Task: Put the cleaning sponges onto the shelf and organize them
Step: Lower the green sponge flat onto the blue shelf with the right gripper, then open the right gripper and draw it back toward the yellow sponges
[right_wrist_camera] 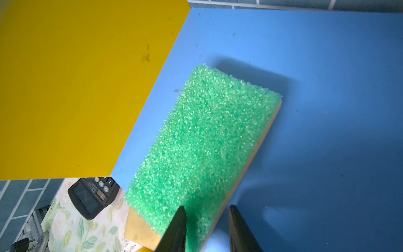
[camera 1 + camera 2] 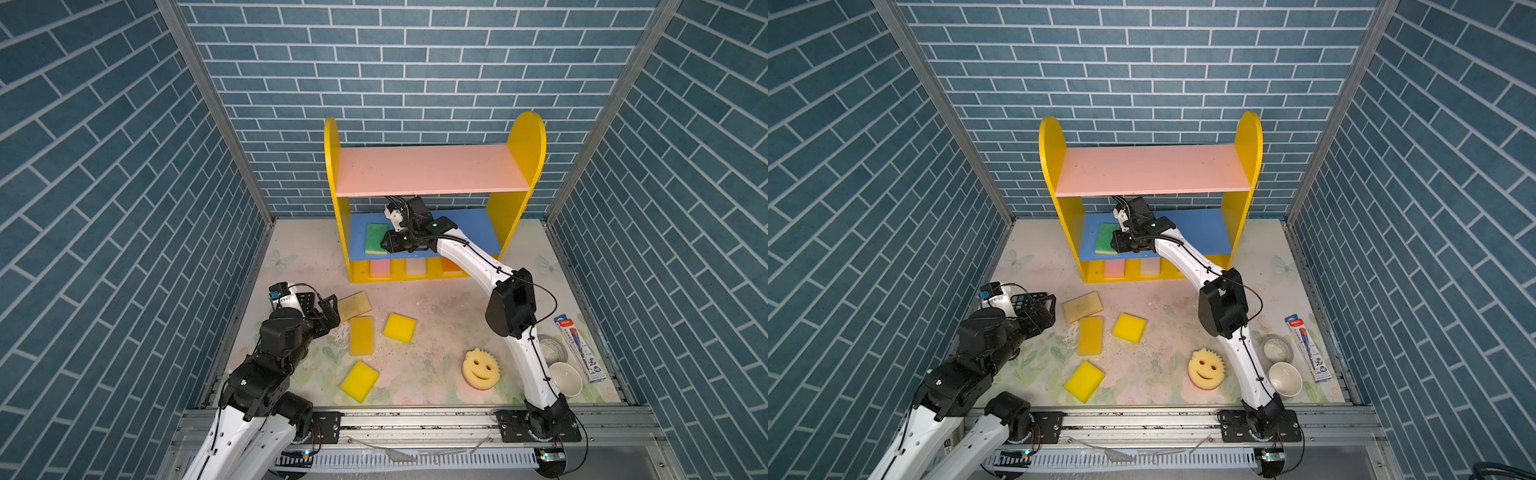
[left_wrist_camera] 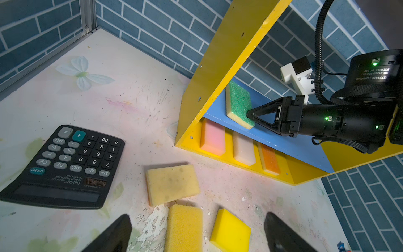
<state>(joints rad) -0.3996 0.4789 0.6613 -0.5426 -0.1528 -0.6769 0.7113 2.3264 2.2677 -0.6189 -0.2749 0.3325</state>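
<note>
The shelf (image 2: pixel 525 137) stands at 12 o'clock on the table. The green sponge (image 2: pixel 376 237) lies flat on its blue middle board (image 2: pixel 469 228), at the 9 o'clock end, close to the yellow side panel with a thin strip of blue between them. The right gripper (image 1: pixel 206 207) reaches in under the pink top board (image 2: pixel 428 170) to the near corner of this sponge. Its jaws stand only a little apart, one finger over the green face and the other beside the long edge above bare blue. Whether they pinch the foam I cannot tell. I judge the step to be the release. To do it well, the jaws should first open wider. Then the arm should draw back straight toward 6 o'clock, low enough to miss the pink board, so that the soft foam is not dragged or turned. The left gripper (image 3: pixel 198 216) is wide open and holds nothing. It hovers near the tan sponge (image 3: pixel 172 184) and a long yellow sponge (image 2: pixel 361 336) at about 8 o'clock. The smiley sponge (image 2: pixel 481 369) lies at 5 o'clock.
</note>
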